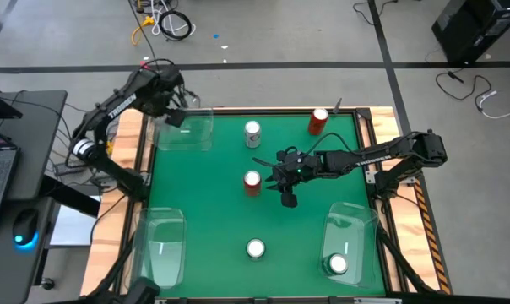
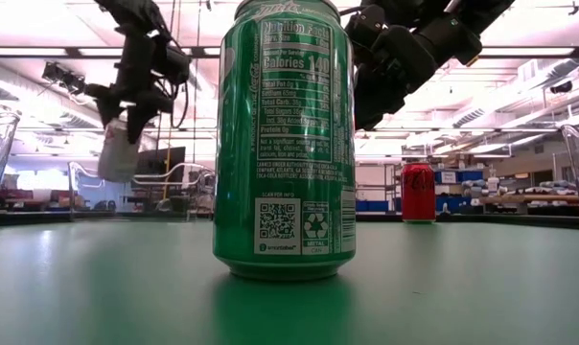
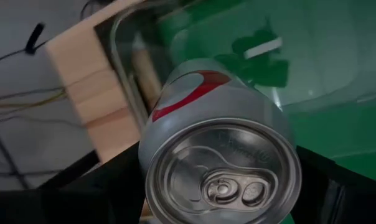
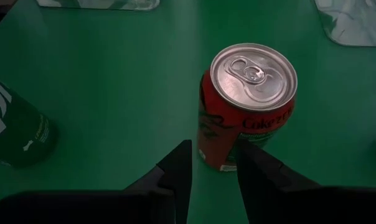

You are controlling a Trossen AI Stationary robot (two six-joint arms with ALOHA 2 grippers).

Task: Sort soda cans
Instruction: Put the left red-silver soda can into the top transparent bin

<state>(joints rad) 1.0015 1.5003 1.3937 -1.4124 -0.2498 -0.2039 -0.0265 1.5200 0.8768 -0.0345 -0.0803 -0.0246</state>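
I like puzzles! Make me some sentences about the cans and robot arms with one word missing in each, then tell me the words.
1. The left gripper holds a silver can over a clear ____.
2. The can just ahead of the right gripper is ____.
3. The can closest to the low camera is ____.
4. The right gripper holds ____.

Missing words: bin; red; green; nothing

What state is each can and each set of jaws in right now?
Held silver can: gripped, in the air over a back bin.
Left jaws: shut on the held silver can.
Middle red can: upright, free.
Right jaws: open, just short of the middle red can.
Far red can: upright, free.
Table silver can: upright, free.
Green can: upright, free.
Binned can: upright inside a near bin.
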